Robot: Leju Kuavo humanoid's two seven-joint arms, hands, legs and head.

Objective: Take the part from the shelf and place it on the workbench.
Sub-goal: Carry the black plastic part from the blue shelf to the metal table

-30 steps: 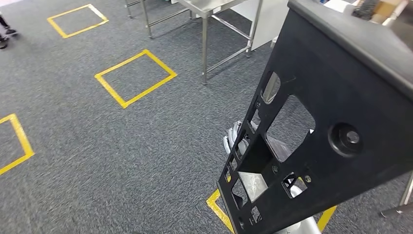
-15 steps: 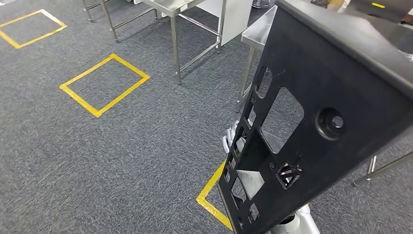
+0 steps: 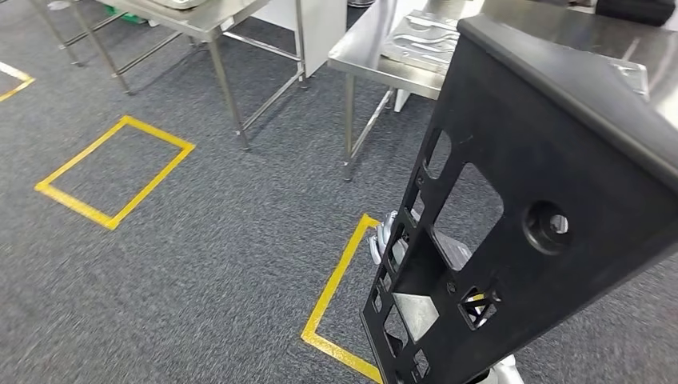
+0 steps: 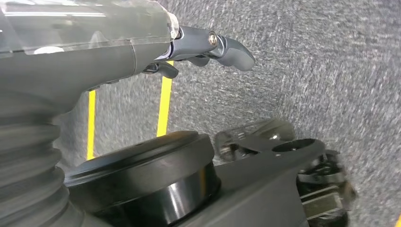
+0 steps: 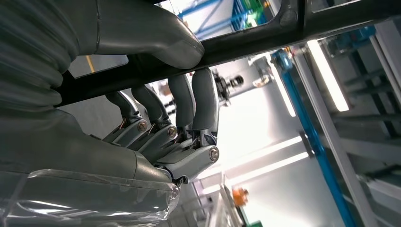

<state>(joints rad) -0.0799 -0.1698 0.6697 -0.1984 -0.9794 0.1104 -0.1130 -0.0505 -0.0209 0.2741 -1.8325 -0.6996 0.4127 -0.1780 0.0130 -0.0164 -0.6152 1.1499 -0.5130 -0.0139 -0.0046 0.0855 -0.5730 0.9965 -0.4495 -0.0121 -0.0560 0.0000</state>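
The part (image 3: 552, 200), a flat matte black panel pierced by rectangular, triangular and round cut-outs with a thick rim along its top edge, is held tilted above the grey carpet (image 3: 200, 264), near the steel surface (image 3: 376, 48). The right hand (image 5: 161, 118) is clamped on a bar of the part, thumb over and fingers (image 5: 201, 101) under. The left hand (image 4: 208, 47) is carried empty, fingers extended.
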